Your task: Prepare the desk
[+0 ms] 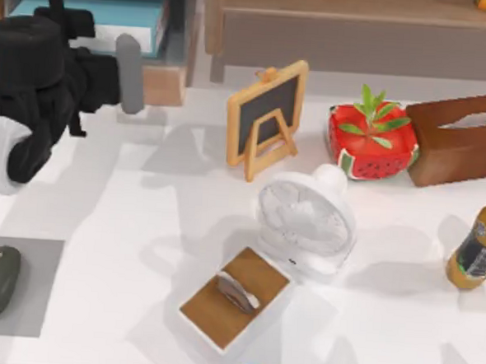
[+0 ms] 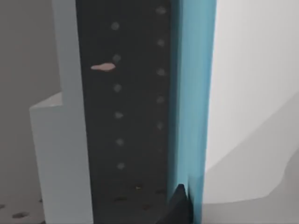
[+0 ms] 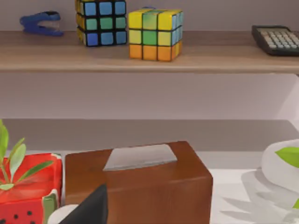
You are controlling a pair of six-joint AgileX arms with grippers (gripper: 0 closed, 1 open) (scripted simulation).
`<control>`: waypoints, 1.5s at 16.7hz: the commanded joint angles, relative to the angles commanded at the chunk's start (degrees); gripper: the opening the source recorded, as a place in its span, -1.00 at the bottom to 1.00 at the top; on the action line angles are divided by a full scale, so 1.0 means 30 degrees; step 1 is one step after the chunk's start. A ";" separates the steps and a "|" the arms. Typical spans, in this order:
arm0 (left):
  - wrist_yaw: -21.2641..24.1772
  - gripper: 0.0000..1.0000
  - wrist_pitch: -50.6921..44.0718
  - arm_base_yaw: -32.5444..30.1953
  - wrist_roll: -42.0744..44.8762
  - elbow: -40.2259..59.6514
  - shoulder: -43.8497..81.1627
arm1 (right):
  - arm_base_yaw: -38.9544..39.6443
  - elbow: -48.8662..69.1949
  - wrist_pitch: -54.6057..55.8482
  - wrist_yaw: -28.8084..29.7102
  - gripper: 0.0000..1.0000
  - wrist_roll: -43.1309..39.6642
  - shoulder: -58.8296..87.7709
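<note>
Left end effector (image 1: 127, 74): at top view's far left rear, grey finger reaching toward grey-and-light-wood drawer box (image 1: 163, 74) holding teal book (image 1: 92, 12); open or closed, cannot tell. Wrist view: teal book spine (image 2: 191, 93) just ahead, long axis running away from camera.

Large flat white desk (image 1: 125, 224): spreads forward and right of drawer box.

Left arm nearer drawer box, judged. Right arm parked; dark fingertip (image 3: 93, 207) near brown wooden tissue box (image 3: 135, 182).

A brown wooden shelf unit (image 1: 351, 28) stands along the far edge, its upper board (image 3: 149, 58) crossing a plain pale wall (image 3: 149, 95). At far left sits a grey-and-light-wood drawer box (image 1: 164, 62). Soft shadows fall leftward.
</note>
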 joint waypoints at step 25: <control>-0.0163 1.00 0.0244 -0.0165 -0.0071 -0.0790 -0.0716 | 0.0000 0.0000 0.0000 0.0000 1.00 0.0000 0.0000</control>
